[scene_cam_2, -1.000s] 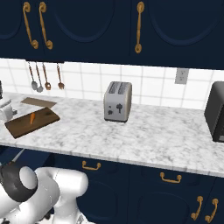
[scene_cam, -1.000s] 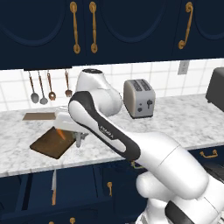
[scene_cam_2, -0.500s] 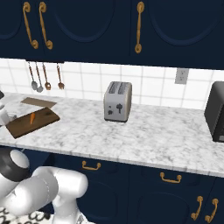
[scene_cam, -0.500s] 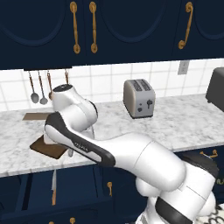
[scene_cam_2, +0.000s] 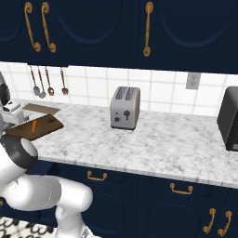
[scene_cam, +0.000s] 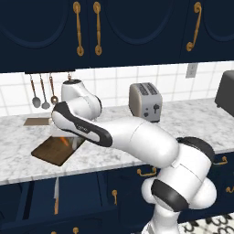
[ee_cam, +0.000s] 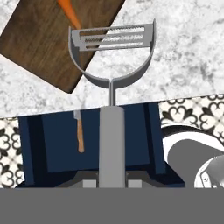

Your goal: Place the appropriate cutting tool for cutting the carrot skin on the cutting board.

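Hanging over cutting board [ee_cam: 41, 41] edge, peeler [ee_cam: 111, 65] beside carrot [ee_cam: 68, 12].

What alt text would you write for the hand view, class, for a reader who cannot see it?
A silver-grey metal peeler with a Y-shaped head is held by its handle over the corner of a dark brown wooden cutting board that carries a small orange carrot. An open navy drawer below holds a brown-handled knife.
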